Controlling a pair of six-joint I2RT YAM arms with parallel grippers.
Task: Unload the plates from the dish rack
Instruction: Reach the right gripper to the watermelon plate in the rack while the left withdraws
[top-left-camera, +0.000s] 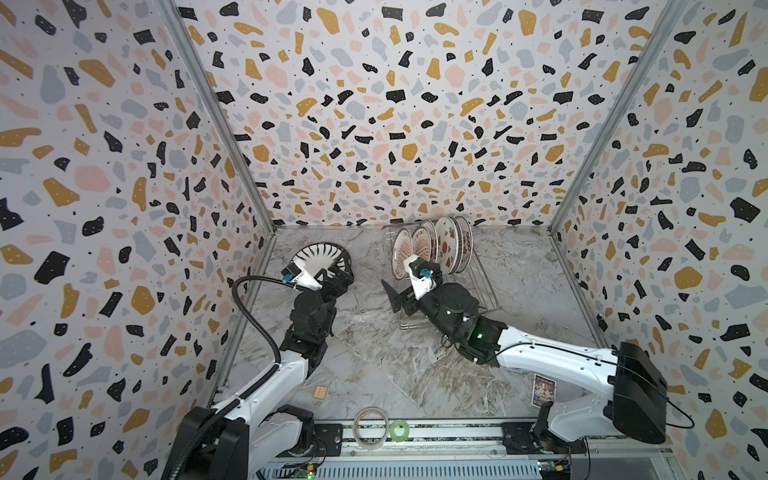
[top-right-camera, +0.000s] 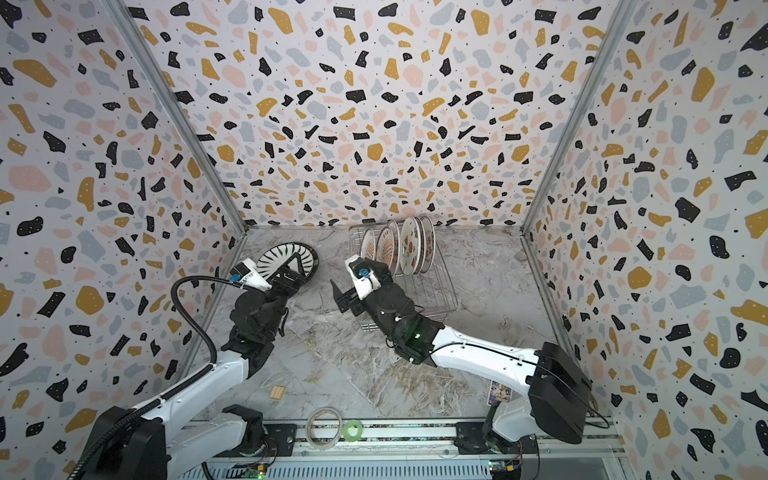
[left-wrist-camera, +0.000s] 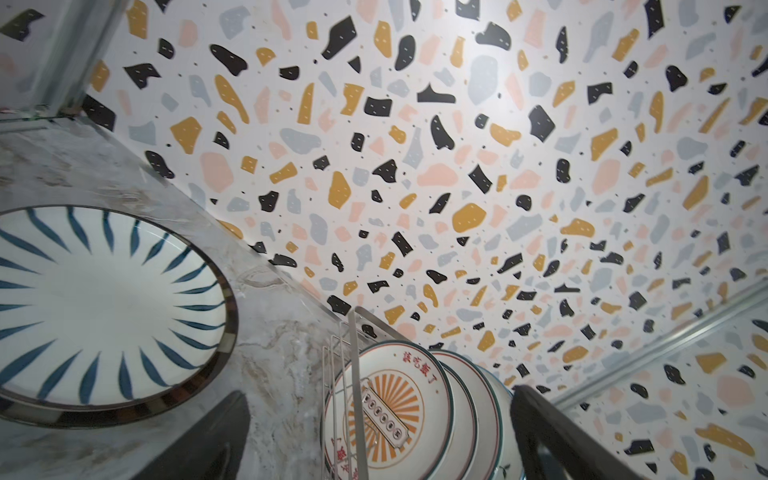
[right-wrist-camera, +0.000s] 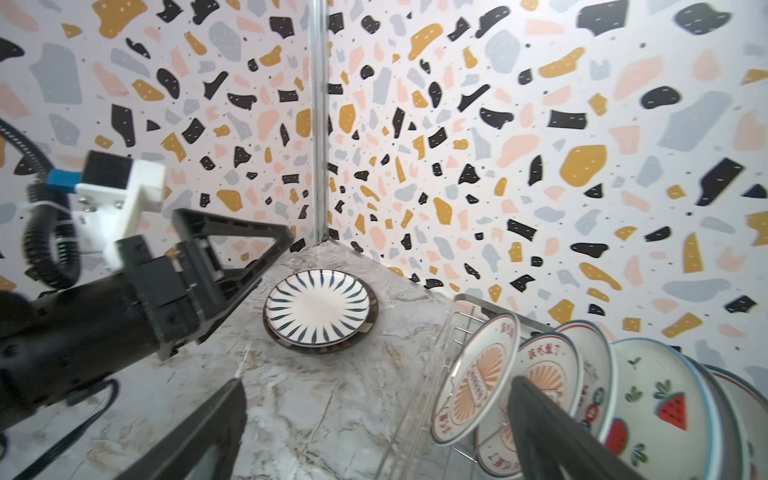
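Note:
A white plate with dark radial strokes (top-left-camera: 318, 258) (right-wrist-camera: 318, 307) lies flat at the back left, on top of a brown-rimmed plate (right-wrist-camera: 371, 328). My left gripper (top-left-camera: 336, 278) (right-wrist-camera: 270, 259) hangs open just in front of them and holds nothing. The dish rack (top-left-camera: 487, 291) (top-right-camera: 449, 300) stands at the back middle. Several plates stand upright in it, sunburst ones (top-left-camera: 402, 253) (right-wrist-camera: 478, 382) at the left and a watermelon one (top-left-camera: 451, 245) (right-wrist-camera: 665, 411) to their right. My right gripper (top-left-camera: 409, 283) (right-wrist-camera: 376, 382) is open at the rack's left end, with nothing between its fingers.
Patterned walls close in the marble table (top-left-camera: 374, 365) on three sides. Near the front edge lie a small wooden block (top-left-camera: 320, 392), a clear tape roll (top-left-camera: 369, 428), a green tape roll (top-left-camera: 399, 430) and a printed card (top-left-camera: 543, 390).

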